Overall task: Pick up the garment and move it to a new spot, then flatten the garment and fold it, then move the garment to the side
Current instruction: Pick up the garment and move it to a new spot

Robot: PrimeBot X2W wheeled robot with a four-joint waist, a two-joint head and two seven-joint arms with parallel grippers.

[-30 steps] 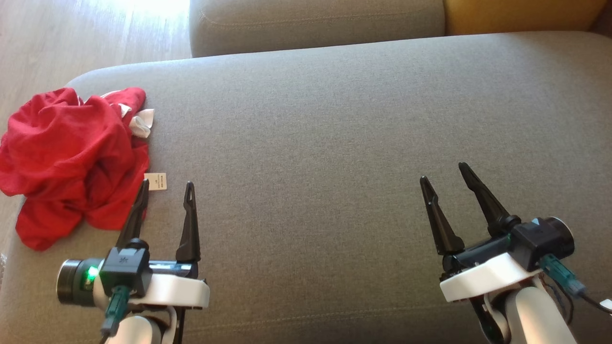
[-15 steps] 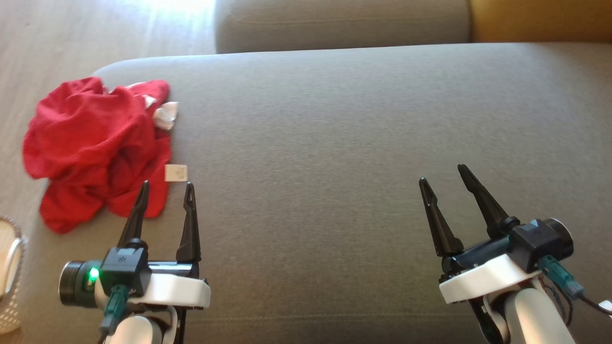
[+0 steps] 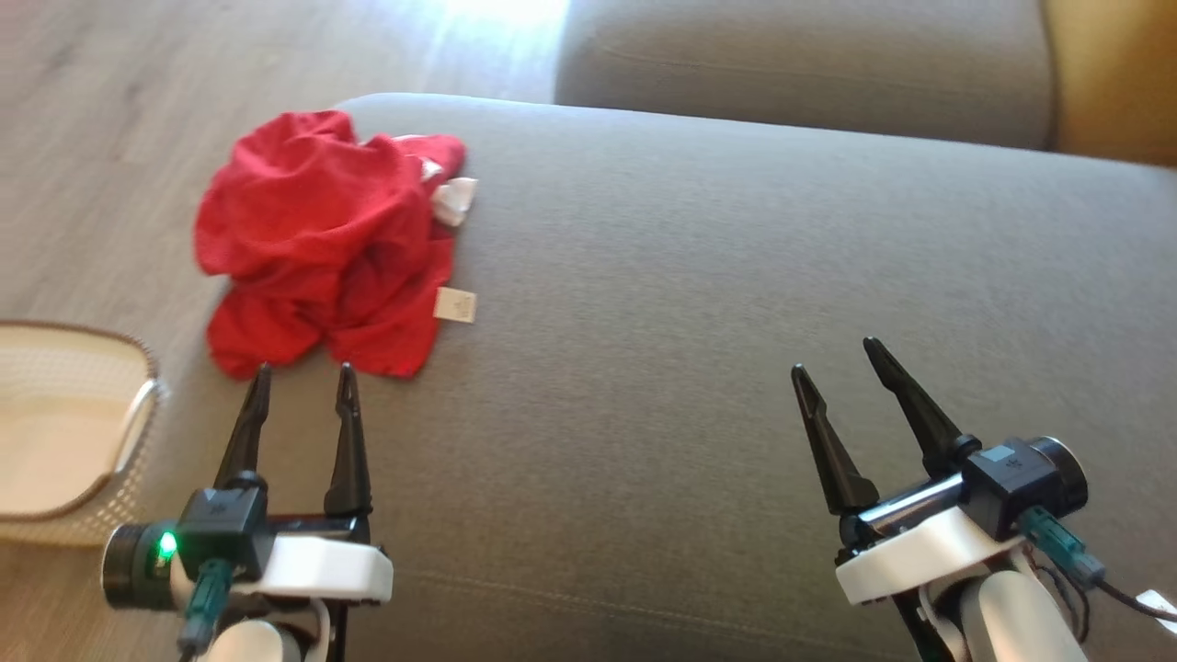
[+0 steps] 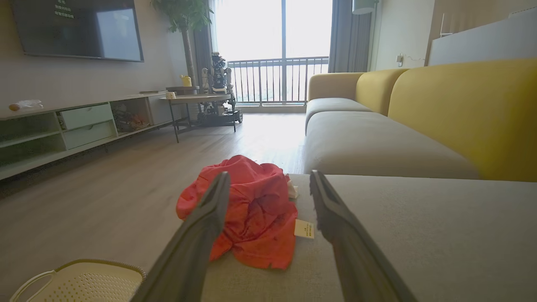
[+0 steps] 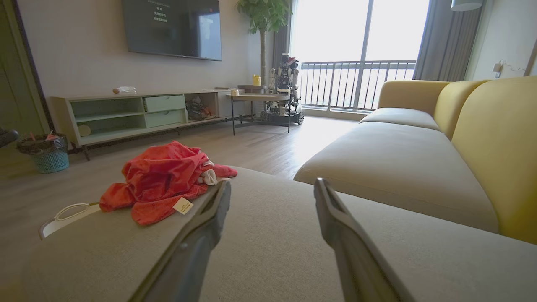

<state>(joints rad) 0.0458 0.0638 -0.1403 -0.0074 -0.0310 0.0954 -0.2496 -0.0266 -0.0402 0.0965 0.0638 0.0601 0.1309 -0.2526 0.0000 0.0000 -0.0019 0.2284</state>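
A crumpled red garment (image 3: pixel 322 230) with a white tag lies at the far left corner of the grey sofa seat (image 3: pixel 736 303). My left gripper (image 3: pixel 301 379) stands open just short of the garment's near edge, touching nothing. In the left wrist view the red garment (image 4: pixel 251 209) lies ahead between that gripper's spread fingers (image 4: pixel 205 218). My right gripper (image 3: pixel 832 357) is open over the bare seat at the lower right, far from the cloth. From the right wrist view the garment (image 5: pixel 161 180) is off to the left.
A cream perforated basket (image 3: pixel 64 432) stands on the wooden floor left of the sofa, also in the left wrist view (image 4: pixel 79 281). A second grey seat cushion (image 3: pixel 800 64) and a yellow backrest (image 3: pixel 1113 83) lie beyond. A TV console (image 5: pixel 126 113) lines the far wall.
The head camera has swung left, so the garment sits more to the right in the picture and the basket has come into view. Both grippers stay open, holding nothing.
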